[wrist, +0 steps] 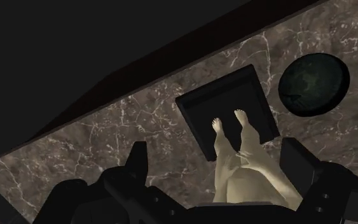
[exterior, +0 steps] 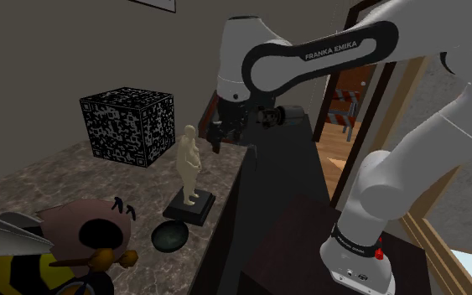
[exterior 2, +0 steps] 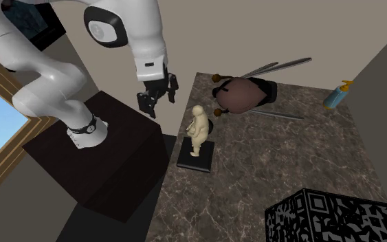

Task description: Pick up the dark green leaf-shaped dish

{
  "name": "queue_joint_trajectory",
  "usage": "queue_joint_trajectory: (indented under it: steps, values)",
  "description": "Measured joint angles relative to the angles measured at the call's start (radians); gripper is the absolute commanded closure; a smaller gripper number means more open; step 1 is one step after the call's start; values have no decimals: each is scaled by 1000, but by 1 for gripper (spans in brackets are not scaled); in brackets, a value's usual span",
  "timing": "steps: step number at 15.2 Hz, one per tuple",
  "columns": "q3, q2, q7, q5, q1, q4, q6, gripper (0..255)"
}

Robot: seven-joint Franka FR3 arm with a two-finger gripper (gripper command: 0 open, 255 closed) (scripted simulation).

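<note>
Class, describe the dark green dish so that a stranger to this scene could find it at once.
Start at the dark marbled counter and find the cream figurine on its black base. The dish lies beside that base, between it and the bee-like toy. It alone is low, round and dark green.

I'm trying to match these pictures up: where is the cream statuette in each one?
Shoulder view: cream statuette at centre, on the marbled counter.
Second exterior view: statuette at centre, by the counter's edge.
Wrist view: statuette between the open fingers, untouched.
Shared landmark: the black gripper.
</note>
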Motion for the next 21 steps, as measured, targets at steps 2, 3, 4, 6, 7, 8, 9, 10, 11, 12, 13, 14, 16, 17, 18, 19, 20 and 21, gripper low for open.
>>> queue_joint_trajectory:
  steps: [2, 3, 4, 6, 7, 8, 9, 10, 11, 12, 13, 14, 16, 17, 18, 19, 20, 21]
  values:
    - [41, 63, 52, -7, 5, 12, 36, 0]
    - [58, 91, 75, -13, 6, 19, 50, 0]
    - [73, 124, 95, -22, 5, 33, 63, 0]
    - [107, 185, 146, -39, 9, 56, 85, 0]
    - [128, 227, 178, -54, 11, 77, 97, 0]
    - [142, 255, 204, -65, 14, 77, 114, 0]
    - [156, 293, 230, -82, 15, 96, 122, 0]
    - [170, 342, 261, -106, 16, 122, 133, 0]
    - [179, 376, 286, -124, 18, 127, 151, 0]
    - [191, 410, 316, -142, 25, 143, 156, 0]
    - [201, 447, 346, -162, 33, 161, 161, 0]
    - [211, 490, 381, -186, 43, 189, 164, 0]
    - [217, 577, 436, -236, 61, 239, 170, 0]
    - [220, 609, 462, -254, 74, 255, 173, 0]
    - [220, 649, 487, -276, 87, 280, 174, 0]
    - [219, 687, 513, -296, 103, 304, 173, 0]
    - [214, 736, 537, -322, 120, 341, 171, 0]
    - [211, 774, 561, -339, 138, 368, 168, 0]
